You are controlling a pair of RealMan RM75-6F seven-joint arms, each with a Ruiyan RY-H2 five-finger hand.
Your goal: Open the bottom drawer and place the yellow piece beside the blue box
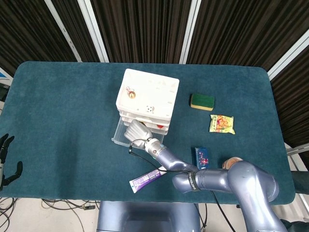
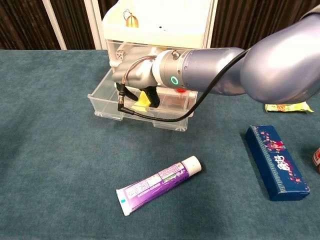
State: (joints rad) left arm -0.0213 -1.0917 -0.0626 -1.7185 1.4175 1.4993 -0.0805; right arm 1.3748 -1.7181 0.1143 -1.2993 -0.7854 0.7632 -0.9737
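The white drawer unit (image 1: pixel 147 96) stands mid-table with its clear bottom drawer (image 2: pixel 107 102) pulled out. My right hand (image 2: pixel 140 82) reaches down into that drawer, and its dark fingers (image 2: pixel 151 96) close around the small yellow piece (image 2: pixel 144 101). In the head view the right hand (image 1: pixel 136 131) hides the piece. The blue box (image 2: pixel 276 162) lies flat to the right of the drawer, also seen as the blue box (image 1: pixel 202 157) near the front edge. My left hand (image 1: pixel 6 162) hangs off the table's left edge, fingers apart, holding nothing.
A purple toothpaste tube (image 2: pixel 159 185) lies in front of the drawer. A green sponge (image 1: pixel 202 102) and a yellow snack packet (image 1: pixel 222 123) sit to the right. A round tin (image 1: pixel 231 163) is beside the blue box. A small bell (image 2: pixel 131 20) tops the unit.
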